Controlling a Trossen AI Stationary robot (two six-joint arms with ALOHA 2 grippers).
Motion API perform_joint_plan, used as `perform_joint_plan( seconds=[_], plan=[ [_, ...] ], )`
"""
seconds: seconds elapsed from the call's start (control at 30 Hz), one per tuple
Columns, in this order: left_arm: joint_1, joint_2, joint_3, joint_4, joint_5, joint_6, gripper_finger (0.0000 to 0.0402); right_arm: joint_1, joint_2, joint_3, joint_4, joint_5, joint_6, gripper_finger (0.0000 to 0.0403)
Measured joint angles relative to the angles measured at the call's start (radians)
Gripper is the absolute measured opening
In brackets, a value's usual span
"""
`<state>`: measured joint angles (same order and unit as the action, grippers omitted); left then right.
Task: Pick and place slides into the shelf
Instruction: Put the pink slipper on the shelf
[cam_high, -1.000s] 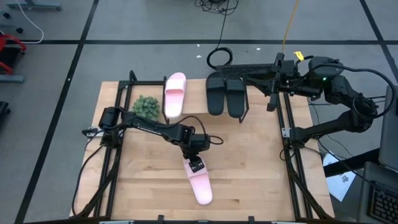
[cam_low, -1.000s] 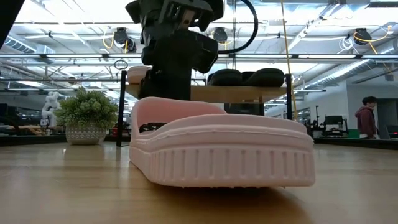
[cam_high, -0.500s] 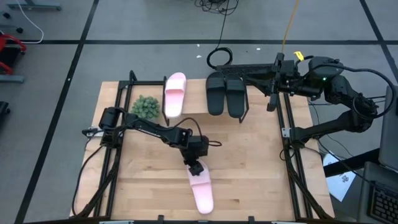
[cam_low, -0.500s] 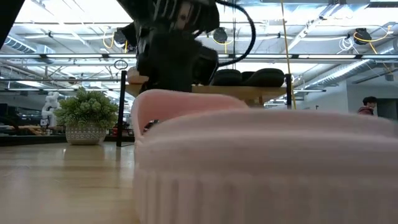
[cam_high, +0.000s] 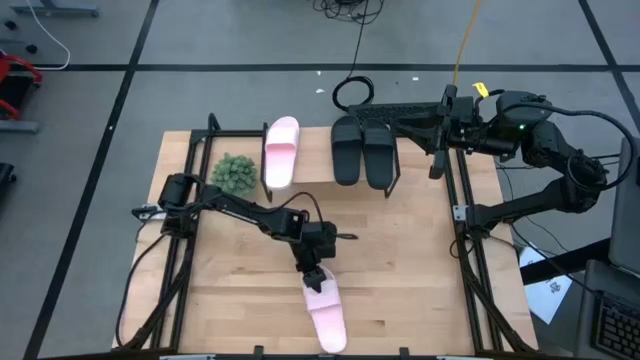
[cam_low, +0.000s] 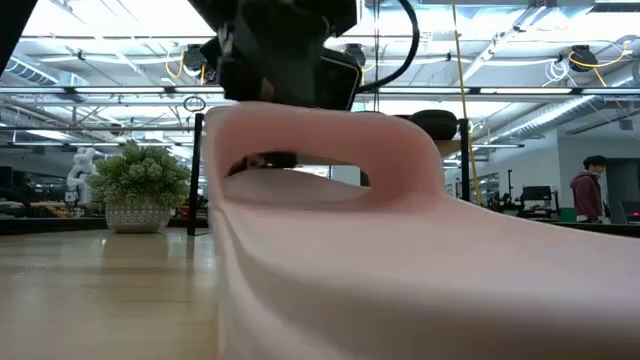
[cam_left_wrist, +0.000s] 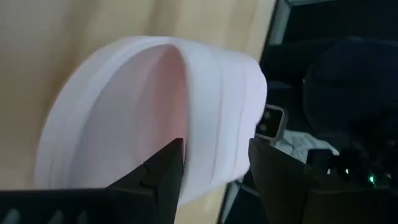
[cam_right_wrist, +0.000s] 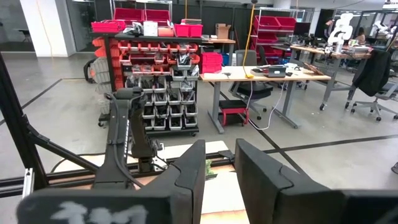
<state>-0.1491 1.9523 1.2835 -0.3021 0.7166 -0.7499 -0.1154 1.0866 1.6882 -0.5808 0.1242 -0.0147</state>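
My left gripper (cam_high: 316, 277) is near the table's near edge, shut on a light pink slide (cam_high: 328, 318). That slide fills the low view (cam_low: 400, 260), with its strap (cam_low: 320, 125) on top. The other pink slide (cam_high: 280, 150) and the black pair (cam_high: 362, 150) lie on the shelf (cam_high: 310, 140) at the far edge. My right gripper (cam_high: 420, 122) waits beyond the shelf's right end, fingers a narrow gap apart around nothing (cam_right_wrist: 219, 171). My left gripper (cam_left_wrist: 214, 168) grips the pink slide by the edge of its wide strap (cam_left_wrist: 214, 93), which sits between the two fingers. One finger (cam_low: 262, 160) shows under the strap's arch. The fingers come from above, slanting toward the near edge. The slide sits tilted in the hold.
A small potted plant (cam_high: 235, 172) stands by the shelf's left end. Black rails (cam_high: 185, 270) run along both table sides. Bare wood (cam_high: 400, 260) lies between the shelf and the held slide. A person (cam_low: 590, 190) stands far off in the room.
My left gripper has moved toward the table's near edge, taking the pink slide with it. The slide now lies closer to the near edge and the low camera. It looks tipped, where a second ago it lay flat.
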Motion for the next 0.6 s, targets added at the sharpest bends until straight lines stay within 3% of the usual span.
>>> perform_joint_plan(
  seconds=[0.33, 0.6],
  plan=[
    [-0.039, 0.0, 0.0, 0.019, 0.008, -0.015, 0.0175, 0.0, 0.0, 0.0, 0.001, 0.0, 0.0, 0.008],
    [-0.054, 0.0, 0.0, 0.05, -0.004, -0.013, 0.0085, 0.0, 0.0, 0.0, 0.016, 0.0, 0.01, 0.008]
  ],
)
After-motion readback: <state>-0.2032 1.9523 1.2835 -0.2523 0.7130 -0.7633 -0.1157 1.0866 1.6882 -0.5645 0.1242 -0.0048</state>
